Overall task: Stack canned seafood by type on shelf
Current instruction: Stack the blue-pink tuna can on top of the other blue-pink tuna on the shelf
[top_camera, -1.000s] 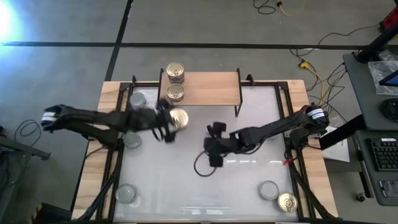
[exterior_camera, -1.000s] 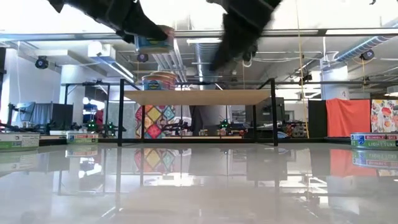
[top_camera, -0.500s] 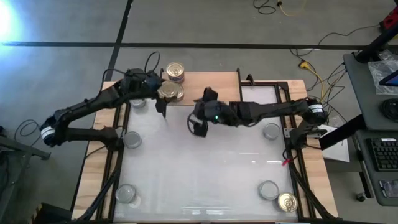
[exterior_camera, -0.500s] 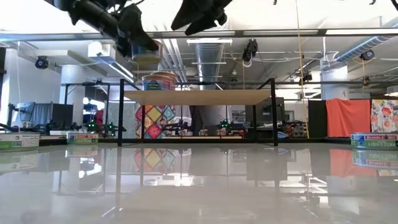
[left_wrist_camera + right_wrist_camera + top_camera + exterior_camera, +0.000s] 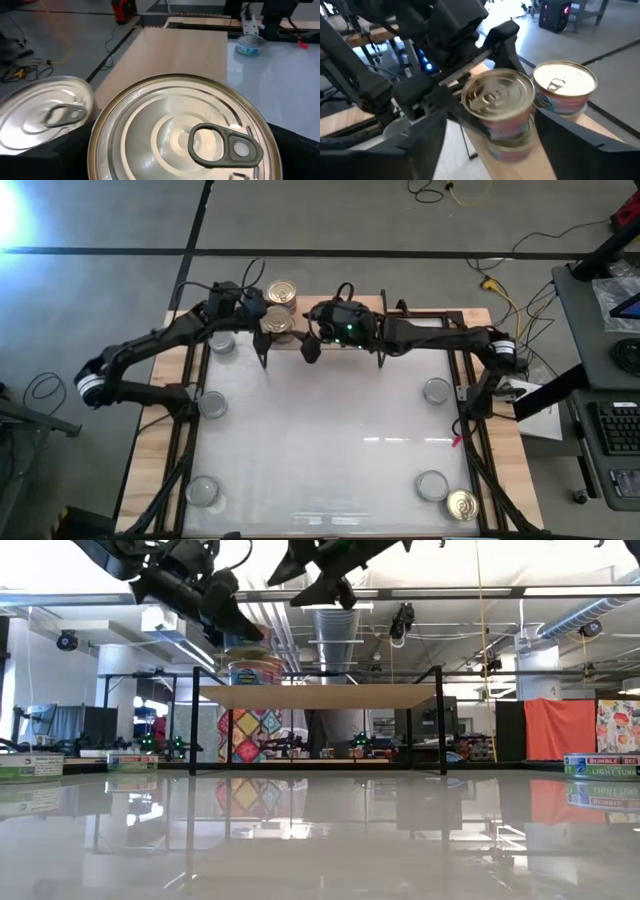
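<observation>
My left gripper (image 5: 268,323) is shut on a gold-lidded tin (image 5: 277,322) above the left end of the shelf (image 5: 340,320), a light board on thin black legs. In the right wrist view this tin (image 5: 497,95) stands over a second tin (image 5: 512,147) on the board. A third gold-lidded tin (image 5: 283,293) sits upright just beyond them. My right gripper (image 5: 490,120) is open and level with the stack. Its fingers stand apart just to the right of the stack and touch nothing. My left gripper pinches the gold-lidded tin by its side wall (image 5: 470,117), one finger (image 5: 447,107) on each side, coming level from the table's left. The tin stays upright with its lid up, over the lower tin. Whether it rests on that tin I cannot tell.
Silver-lidded tins stand on the white table at the left (image 5: 212,405), near left (image 5: 203,492), right (image 5: 437,391) and near right (image 5: 432,485). Another (image 5: 222,340) is by the shelf's left leg, and a gold-lidded one (image 5: 462,505) sits at the near right corner.
My left gripper has carried the gold-lidded tin from over the table's left middle toward the far edge, to above the tin on the shelf's left end. My right gripper has swung from the table's middle toward the far edge and left, up to the stack.
</observation>
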Motion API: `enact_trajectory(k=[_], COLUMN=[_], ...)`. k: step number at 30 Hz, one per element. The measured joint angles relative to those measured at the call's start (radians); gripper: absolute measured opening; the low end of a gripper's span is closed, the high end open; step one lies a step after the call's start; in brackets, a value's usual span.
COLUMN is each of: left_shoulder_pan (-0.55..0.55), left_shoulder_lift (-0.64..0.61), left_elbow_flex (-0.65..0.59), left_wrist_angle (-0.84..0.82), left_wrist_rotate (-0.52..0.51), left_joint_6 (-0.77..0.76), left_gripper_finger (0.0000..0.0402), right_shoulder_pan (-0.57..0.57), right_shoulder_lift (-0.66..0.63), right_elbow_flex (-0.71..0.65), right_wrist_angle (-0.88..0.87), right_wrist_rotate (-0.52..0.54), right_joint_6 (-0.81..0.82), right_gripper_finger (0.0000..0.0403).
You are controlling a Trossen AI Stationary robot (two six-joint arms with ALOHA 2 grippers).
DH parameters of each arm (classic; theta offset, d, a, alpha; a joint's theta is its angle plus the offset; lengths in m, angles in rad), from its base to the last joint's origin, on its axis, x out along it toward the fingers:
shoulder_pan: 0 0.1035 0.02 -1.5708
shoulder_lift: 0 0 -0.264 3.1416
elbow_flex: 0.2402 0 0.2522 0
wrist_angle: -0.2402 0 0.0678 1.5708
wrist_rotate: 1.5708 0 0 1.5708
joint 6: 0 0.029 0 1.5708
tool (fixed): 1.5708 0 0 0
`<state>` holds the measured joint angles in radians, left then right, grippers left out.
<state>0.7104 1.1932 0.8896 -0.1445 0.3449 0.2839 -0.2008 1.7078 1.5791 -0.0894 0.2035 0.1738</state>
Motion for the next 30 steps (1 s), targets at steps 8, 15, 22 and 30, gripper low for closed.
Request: enact_trajectory(k=[8,15,22,30], left_shoulder_pan=[0.014,0.024,0.049,0.050], left_shoulder_lift=[0.066,0.085,0.102,0.153], left_elbow_flex=[0.001,0.002,0.075,0.144], left_wrist_angle=[0.006,0.020,-0.082,-0.182], left_wrist_rotate=[0.076,0.128,0.139,0.164], left_joint_6=[0.095,0.126,0.147,0.194], left_gripper_finger=[0.0389,0.0389,0.0390,0.0391], right_shoulder_pan=[-0.012,-0.051,-0.074,-0.094], right_shoulder_lift=[0.084,0.140,0.207,0.301], right_elbow_flex=[0.000,0.043,0.104,0.210], right_wrist_angle=[0.157,0.181,0.167,0.102], right_wrist_rotate=[-0.007,-0.082,-0.128,-0.129], right_joint_6=[0.011,0.012,0.011,0.004], right_gripper_finger=[0.0165,0.0075,0.0024,0.0012])
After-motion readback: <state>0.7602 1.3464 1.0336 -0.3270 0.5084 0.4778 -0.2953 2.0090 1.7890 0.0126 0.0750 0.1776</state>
